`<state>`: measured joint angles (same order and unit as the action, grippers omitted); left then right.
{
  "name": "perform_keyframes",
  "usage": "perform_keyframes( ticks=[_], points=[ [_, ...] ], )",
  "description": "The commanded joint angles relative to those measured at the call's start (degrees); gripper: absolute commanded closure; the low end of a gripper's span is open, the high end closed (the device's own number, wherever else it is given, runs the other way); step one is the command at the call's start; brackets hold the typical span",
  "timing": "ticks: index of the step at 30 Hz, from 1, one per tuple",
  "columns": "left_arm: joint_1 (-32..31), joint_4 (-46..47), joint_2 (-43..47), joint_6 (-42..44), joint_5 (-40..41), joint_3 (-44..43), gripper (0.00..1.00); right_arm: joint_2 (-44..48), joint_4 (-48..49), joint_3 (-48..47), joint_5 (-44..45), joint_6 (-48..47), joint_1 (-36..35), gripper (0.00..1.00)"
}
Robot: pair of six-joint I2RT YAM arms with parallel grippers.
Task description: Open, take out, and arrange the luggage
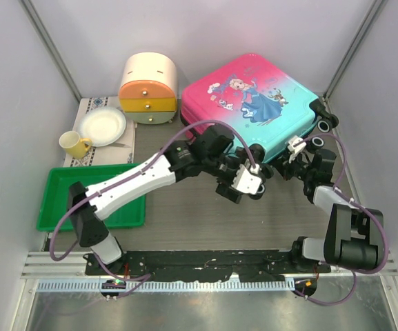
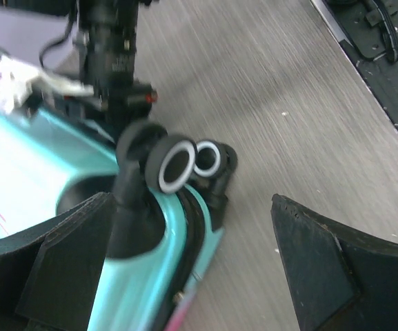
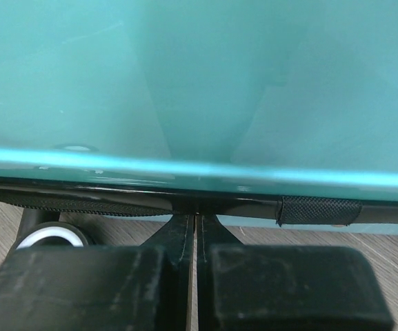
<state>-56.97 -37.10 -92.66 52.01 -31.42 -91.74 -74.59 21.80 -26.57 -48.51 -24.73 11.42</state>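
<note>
luggage [image 1: 254,96] glossy, rounded; right fingers [image 3: 81,289] pressed together at its woven zip [image 3: 81,202], left fingers [image 2: 323,269] spread

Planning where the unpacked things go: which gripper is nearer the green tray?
Left. The left gripper is open at the near edge of the suitcase, right of the green tray. The right gripper, shut against its zip seam, is farther right.

left arm [image 1: 136,183] far forward, left gripper [image 1: 243,181] spread wide; right arm [image 1: 343,221] folded, right gripper [image 3: 195,276] pinched tight
</note>
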Motion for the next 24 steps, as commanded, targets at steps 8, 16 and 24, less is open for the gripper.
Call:
perform_keyframes(
  ticks=[8, 16, 24],
  points=[
    [-5.9, -9.9, -13.6, 27.4, 12.0, -15.4, 0.01, 6.5, 8.9, 3.0, 5.4, 6.6, -5.8, 0.99],
    [-6.0, -6.8, -16.8, 35.0, 16.6, -15.7, 0.02, 8.2, 8.3, 4.5, 5.5, 8.8, -8.2, 0.99],
    [-5.3, -10.3, -21.9, 33.0, 14.2, -24.5, 0.03, 8.2, 8.5, 5.5, 7.0, 8.6, -9.0, 0.99]
  ],
)
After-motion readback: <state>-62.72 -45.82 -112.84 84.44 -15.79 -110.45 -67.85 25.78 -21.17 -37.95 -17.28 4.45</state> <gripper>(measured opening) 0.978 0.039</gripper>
